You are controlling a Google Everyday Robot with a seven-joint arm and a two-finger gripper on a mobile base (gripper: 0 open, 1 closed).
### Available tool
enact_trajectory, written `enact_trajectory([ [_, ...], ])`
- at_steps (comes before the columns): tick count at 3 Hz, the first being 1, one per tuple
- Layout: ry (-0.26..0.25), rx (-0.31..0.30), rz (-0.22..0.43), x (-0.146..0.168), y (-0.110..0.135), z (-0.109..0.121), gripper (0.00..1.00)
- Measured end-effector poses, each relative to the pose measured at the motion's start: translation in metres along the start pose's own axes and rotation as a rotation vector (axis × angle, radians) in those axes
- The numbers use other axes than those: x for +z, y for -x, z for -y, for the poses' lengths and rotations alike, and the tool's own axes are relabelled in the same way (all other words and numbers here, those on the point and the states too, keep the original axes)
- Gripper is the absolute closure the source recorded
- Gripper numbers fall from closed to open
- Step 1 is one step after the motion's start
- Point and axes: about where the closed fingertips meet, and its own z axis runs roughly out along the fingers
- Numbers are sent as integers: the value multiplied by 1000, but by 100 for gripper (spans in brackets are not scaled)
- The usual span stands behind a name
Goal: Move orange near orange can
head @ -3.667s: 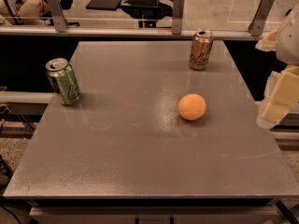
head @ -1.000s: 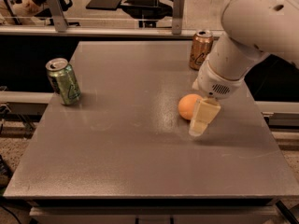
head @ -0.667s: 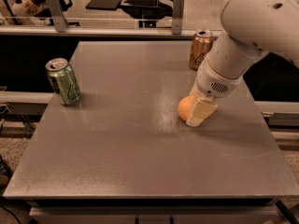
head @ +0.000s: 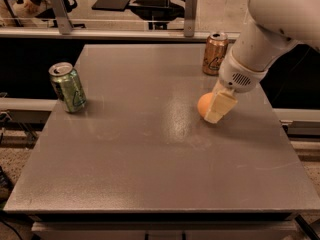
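The orange (head: pixel 204 104) is held just above the grey table (head: pixel 150 154), right of centre, partly hidden by my gripper. My gripper (head: pixel 218 108) is down at the orange, its pale finger covering the fruit's right side. The orange can (head: pixel 215 53) stands upright at the table's far right, behind the gripper and a short way beyond the orange.
A green can (head: pixel 68 87) stands upright near the table's left edge. A rail with metal posts (head: pixel 190 6) runs behind the table. My white arm (head: pixel 272 29) reaches in from the upper right.
My arm has come in from the right and lowered the gripper onto the orange. Over the last second the gripper closed in on the fruit's right side. The orange has moved slightly up and to the right with the gripper.
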Motion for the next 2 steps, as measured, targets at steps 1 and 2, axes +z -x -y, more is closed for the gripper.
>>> enact_trajectory([
  [1, -43, 132, 1, -10, -15, 35, 100],
  [2, -99, 235, 32, -21, -29, 77, 100],
])
